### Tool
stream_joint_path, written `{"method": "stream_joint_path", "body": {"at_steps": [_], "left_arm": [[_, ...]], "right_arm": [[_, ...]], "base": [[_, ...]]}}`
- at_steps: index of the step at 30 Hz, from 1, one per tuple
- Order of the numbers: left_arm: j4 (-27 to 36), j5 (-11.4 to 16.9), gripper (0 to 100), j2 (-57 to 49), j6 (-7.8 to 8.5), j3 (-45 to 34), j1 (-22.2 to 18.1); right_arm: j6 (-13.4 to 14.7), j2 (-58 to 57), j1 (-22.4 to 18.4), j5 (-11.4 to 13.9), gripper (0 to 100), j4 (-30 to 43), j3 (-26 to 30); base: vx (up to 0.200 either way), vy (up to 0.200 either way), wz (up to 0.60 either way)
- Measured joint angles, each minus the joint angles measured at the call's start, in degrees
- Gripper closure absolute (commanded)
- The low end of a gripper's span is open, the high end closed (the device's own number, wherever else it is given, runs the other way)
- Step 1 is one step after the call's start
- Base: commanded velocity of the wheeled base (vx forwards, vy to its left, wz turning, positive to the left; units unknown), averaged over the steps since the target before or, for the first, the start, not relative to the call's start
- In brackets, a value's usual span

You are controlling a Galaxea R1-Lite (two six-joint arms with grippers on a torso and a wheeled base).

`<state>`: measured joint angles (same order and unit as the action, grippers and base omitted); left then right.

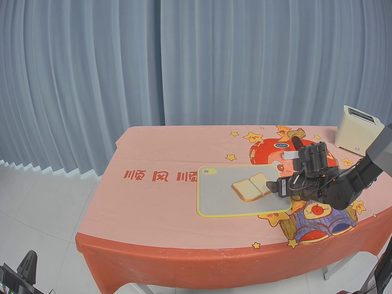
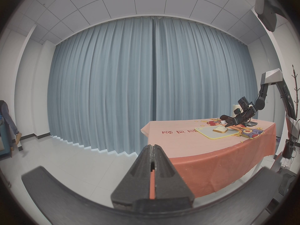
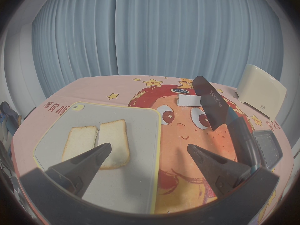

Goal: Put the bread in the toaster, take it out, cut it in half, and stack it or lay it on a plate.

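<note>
Two halves of a bread slice point(image 1: 253, 186) lie side by side on a grey cutting board point(image 1: 220, 201) with a yellow rim. My right gripper point(image 1: 274, 186) hovers open just above the board's right edge. In the right wrist view one fingertip point(image 3: 104, 148) is over the nearer bread half point(image 3: 114, 138), and the other fingertip is over the tablecloth. The second half point(image 3: 79, 141) lies beside it. A dark-bladed knife point(image 3: 215, 107) rests on the cloth beyond the gripper. The cream toaster point(image 1: 359, 130) stands at the table's far right corner. My left gripper point(image 2: 152, 175) is shut, low and off to the table's left.
A white card point(image 3: 189, 100) lies near the knife tip. A dark grey tray-like object point(image 3: 268, 146) sits beside the knife handle. The pink tablecloth point(image 1: 155, 213) left of the board is bare. Blue curtains hang behind the table.
</note>
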<state>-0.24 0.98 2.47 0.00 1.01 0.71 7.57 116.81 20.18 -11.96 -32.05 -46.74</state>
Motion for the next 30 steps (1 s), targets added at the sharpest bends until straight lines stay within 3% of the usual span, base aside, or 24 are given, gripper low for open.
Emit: {"method": "stream_joint_path", "body": {"at_steps": [30], "left_arm": [[0.0,0.0,100,0.0,0.00,0.0,0.0]], "right_arm": [[-0.1,3.4,-1.1,-0.6,0,-0.3,-2.0]], "base": [[0.000,0.000,0.00]]}}
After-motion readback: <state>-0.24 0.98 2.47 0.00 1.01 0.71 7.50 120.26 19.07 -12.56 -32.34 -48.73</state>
